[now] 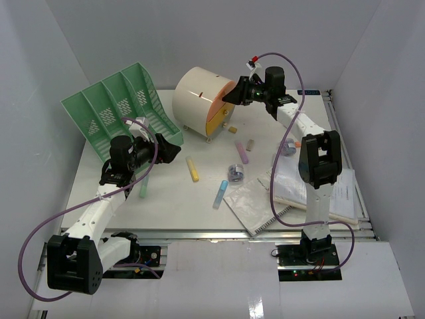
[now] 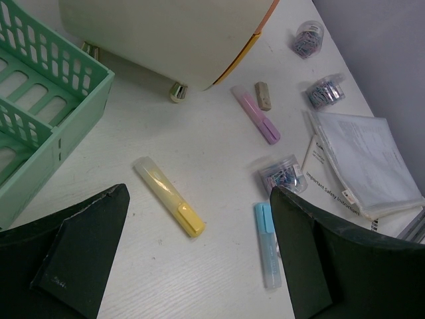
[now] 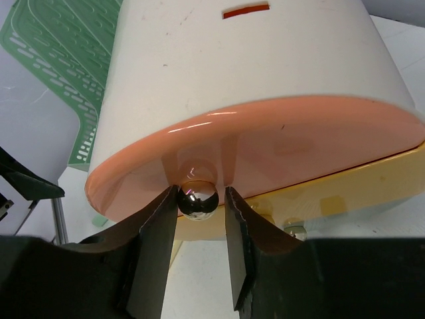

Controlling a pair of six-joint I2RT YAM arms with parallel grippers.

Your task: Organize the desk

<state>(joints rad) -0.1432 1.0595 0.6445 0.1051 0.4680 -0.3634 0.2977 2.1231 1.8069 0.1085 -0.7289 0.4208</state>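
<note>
The white desk (image 1: 166, 199) holds scattered stationery. My right gripper (image 1: 232, 93) is at the cream drum drawer unit (image 1: 199, 96). In the right wrist view it (image 3: 201, 206) is closed around the shiny metal knob (image 3: 197, 197) of the orange drawer face (image 3: 279, 143); the left finger touches the knob, the right finger stands a hair off. My left gripper (image 1: 166, 149) is open and empty, hovering above the desk by the green file rack (image 1: 119, 109). Below its (image 2: 199, 196) jaws lie a yellow highlighter (image 2: 169, 196) and a blue highlighter (image 2: 267, 246).
A purple highlighter (image 2: 255, 114), a brown eraser (image 2: 263, 95) and small boxes of paper clips (image 2: 282, 174) lie mid-desk. A green highlighter (image 1: 143, 186) lies under the left arm. A spiral notebook with papers (image 1: 292, 193) and a plastic sleeve (image 1: 249, 203) lie at front right.
</note>
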